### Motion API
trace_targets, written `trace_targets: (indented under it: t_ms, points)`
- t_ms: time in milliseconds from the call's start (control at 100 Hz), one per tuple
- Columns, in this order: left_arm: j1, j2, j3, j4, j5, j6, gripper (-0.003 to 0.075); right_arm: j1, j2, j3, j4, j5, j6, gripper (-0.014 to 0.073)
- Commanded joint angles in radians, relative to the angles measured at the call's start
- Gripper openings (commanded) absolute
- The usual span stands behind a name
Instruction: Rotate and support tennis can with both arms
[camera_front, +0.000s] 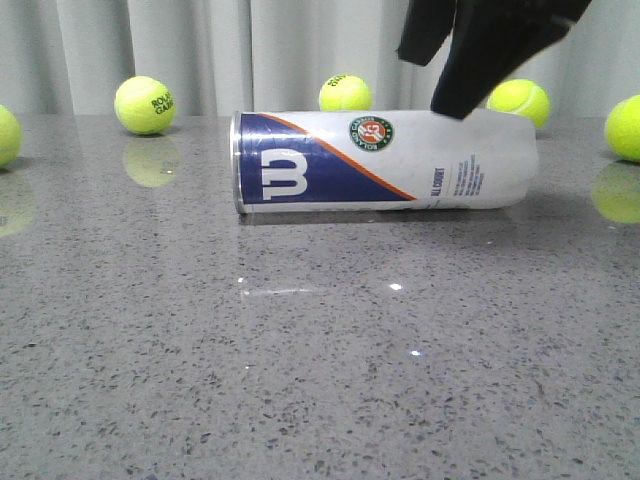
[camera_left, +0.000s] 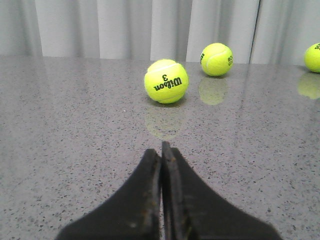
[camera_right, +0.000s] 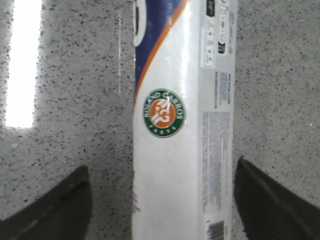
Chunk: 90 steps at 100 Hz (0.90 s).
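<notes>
The tennis can (camera_front: 385, 160) lies on its side on the grey table, its silver rim and navy "W" section to the left and its white end to the right. My right gripper (camera_front: 430, 80) hangs over the can's white end. In the right wrist view it (camera_right: 161, 167) is open, with a finger on either side of the can (camera_right: 182, 165); the Roland Garros badge (camera_right: 164, 113) faces the camera. I cannot tell whether the fingers touch the can. My left gripper (camera_left: 161, 147) is shut and empty, low over the table and away from the can. It does not show in the front view.
Several yellow-green tennis balls lie along the back of the table (camera_front: 300, 350), among them one at the far left (camera_front: 146, 104), one behind the can (camera_front: 345, 92) and one at the right (camera_front: 625, 127). A Wilson ball (camera_left: 166, 81) lies ahead of my left gripper. A curtain hangs behind.
</notes>
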Motion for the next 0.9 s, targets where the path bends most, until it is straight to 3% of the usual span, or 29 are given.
trace_targets:
  t_ms: [0,140,310,540,610,710,890]
  points:
    - [0.002,-0.034,0.044,-0.001,-0.078,-0.01,-0.0019,-0.001,-0.068,-0.034,0.009,0.001,0.053,0.0346]
    - [0.002,-0.034,0.044,-0.001,-0.078,-0.01,-0.0019,-0.001,-0.095,-0.034,0.01,0.022,0.152,-0.0078]
    - [0.002,-0.034,0.044,-0.001,-0.078,-0.01,-0.0019,-0.001,-0.123,-0.034,0.036,0.065,0.279,-0.006]
    - [0.002,-0.034,0.044,-0.001,-0.078,-0.01,-0.0019,-0.048,-0.17,-0.014,0.065,0.05,0.922,-0.006]
    - [0.002,-0.034,0.044,-0.001,-0.078,-0.01,-0.0019,-0.06,-0.201,0.026,0.065,0.044,1.024,-0.006]
    - [0.002,-0.034,0.044,-0.001,-0.078,-0.01,-0.0019,-0.069,-0.269,0.107,0.063,-0.018,1.104,-0.006]
    - [0.002,-0.034,0.044,-0.001,-0.078,-0.01,-0.0019,-0.069,-0.425,0.266,0.064,-0.146,1.127,-0.006]
